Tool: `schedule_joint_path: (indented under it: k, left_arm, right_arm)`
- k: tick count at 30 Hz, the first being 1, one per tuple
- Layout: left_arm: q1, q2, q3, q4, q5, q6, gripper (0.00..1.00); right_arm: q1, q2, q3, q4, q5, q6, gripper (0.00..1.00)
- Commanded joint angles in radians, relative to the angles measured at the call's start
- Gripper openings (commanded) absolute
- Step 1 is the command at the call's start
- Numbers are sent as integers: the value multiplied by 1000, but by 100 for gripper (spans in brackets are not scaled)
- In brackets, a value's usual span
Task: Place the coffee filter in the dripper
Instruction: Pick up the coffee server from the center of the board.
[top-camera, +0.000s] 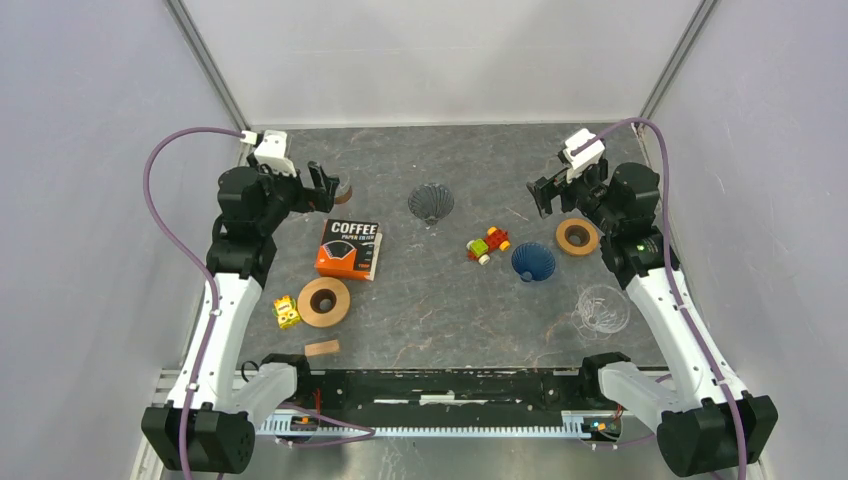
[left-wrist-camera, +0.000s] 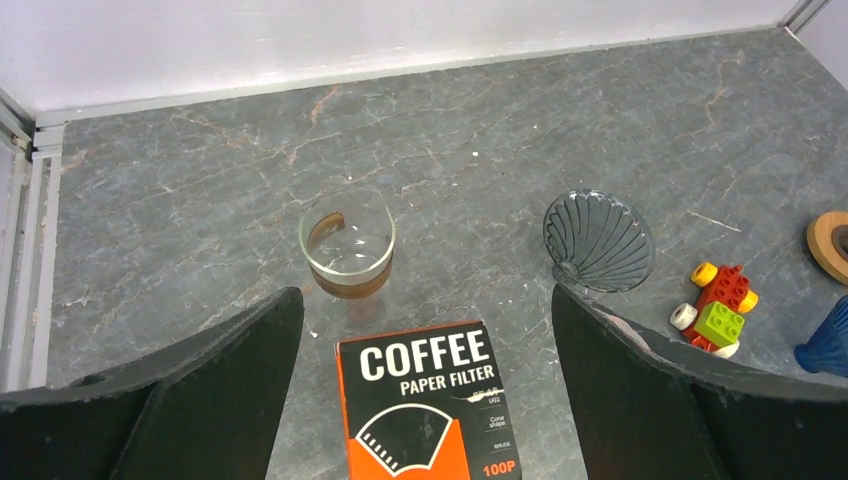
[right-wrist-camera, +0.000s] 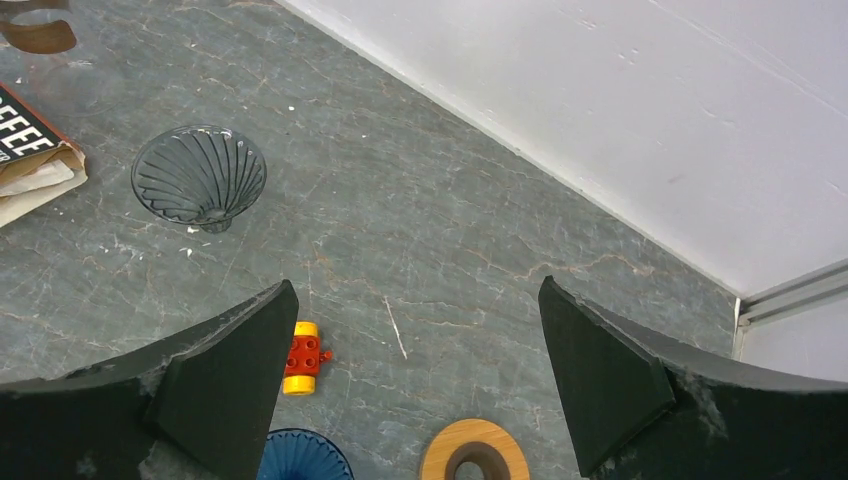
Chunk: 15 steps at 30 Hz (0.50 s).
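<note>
The orange and black coffee paper filter box lies flat at the left of the table, and shows below my left fingers in the left wrist view. No loose filter shows. A grey ribbed dripper stands at the back middle, also in the left wrist view and the right wrist view. A blue dripper and a clear dripper stand at the right. My left gripper hovers open and empty behind the box. My right gripper is open and empty at the back right.
A glass cup with a wood band stands behind the box. Wooden rings lie at the front left and the right. A toy car sits mid-table. A yellow toy and a wooden block lie front left.
</note>
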<state>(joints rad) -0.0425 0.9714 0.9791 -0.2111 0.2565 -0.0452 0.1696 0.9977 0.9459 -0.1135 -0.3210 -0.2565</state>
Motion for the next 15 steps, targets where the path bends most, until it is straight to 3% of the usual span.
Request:
schedule_joint_path:
  k: [1, 12, 15]
  left_arm:
    - [6, -25, -13, 27, 14, -7, 100]
    - [6, -50, -42, -9, 18, 43, 100]
    - [3, -58, -34, -72, 106, 167, 100]
  right_arm:
    - [2, -8, 2, 38, -22, 10, 98]
    - [2, -7, 3, 33, -60, -11, 98]
    - [1, -4, -1, 0, -129, -72, 98]
